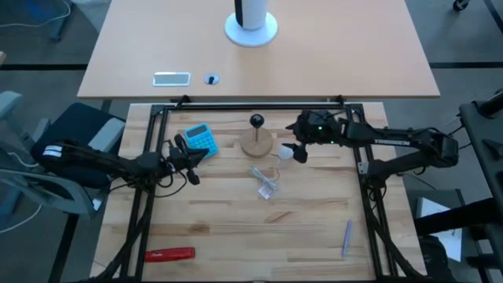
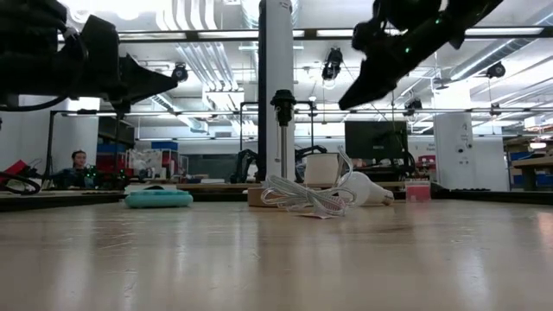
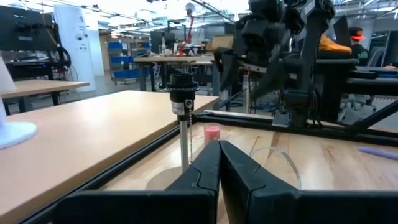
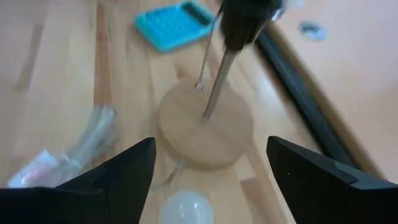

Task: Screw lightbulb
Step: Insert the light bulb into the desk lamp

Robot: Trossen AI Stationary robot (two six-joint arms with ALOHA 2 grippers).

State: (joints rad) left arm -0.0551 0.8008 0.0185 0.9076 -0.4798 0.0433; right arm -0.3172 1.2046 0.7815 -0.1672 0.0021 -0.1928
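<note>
Right gripper (image 4: 208,180) hangs wide open and empty over the lightbulb (image 4: 185,209), which lies just beside the wooden disc (image 4: 205,132), so a sloppy grab could roll it away.

Lightbulb (image 4: 184,210) cut off by the right wrist picture's edge, screw base out of sight there. In the low view, right gripper (image 2: 367,86) only a dark silhouette, cropped at the top edge. Left wrist view: lamp stand's wooden disc (image 3: 166,181) mostly behind the closed fingers (image 3: 249,180)
</note>
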